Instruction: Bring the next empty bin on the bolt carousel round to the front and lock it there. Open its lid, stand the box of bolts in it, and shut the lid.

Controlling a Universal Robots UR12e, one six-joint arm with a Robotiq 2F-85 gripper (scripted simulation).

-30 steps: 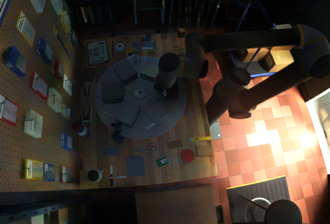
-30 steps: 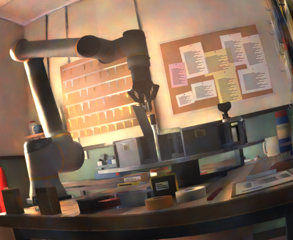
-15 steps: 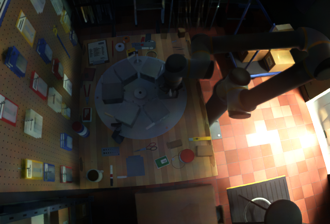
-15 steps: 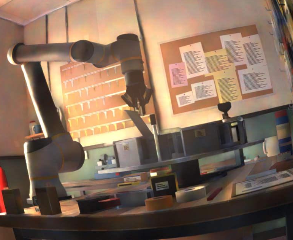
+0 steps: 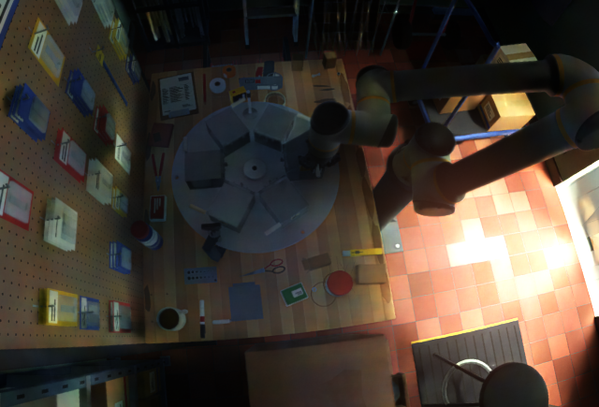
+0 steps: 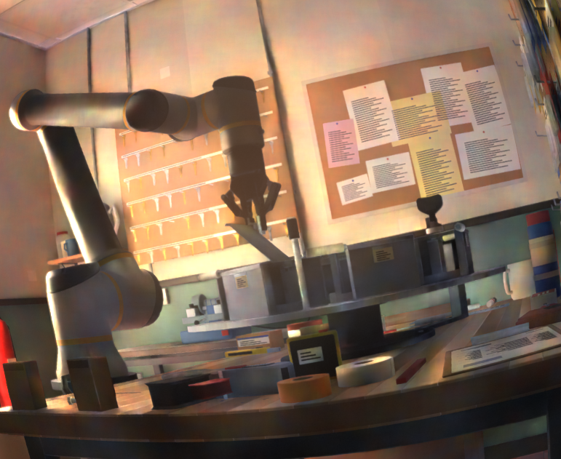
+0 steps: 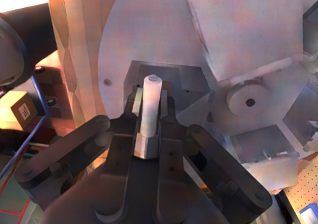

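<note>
The front bin (image 6: 260, 290) on the carousel (image 5: 255, 176) has its lid (image 6: 258, 240) swung partway, slanting up from the hinge toward the robot's side. I hold the lid's white handle (image 7: 150, 108) in my gripper (image 7: 149, 108), which is closed on it above the bin (image 7: 165, 88). In the wrist camera I cannot tell what the bin's dark inside holds. The other bins round the disc have their lids down. The lock knob (image 6: 429, 207) stands on the carousel's far side. A brown box (image 5: 371, 273) lies on the bench near its robot-side edge.
The carousel's hub (image 7: 248, 97) is well away from my fingers. Tape rolls (image 6: 364, 370), a red tin (image 5: 338, 283), scissors (image 5: 271, 268) and a clipboard (image 5: 178, 95) lie on the bench around the disc. A pegboard wall (image 5: 58, 151) runs along the bench's far side.
</note>
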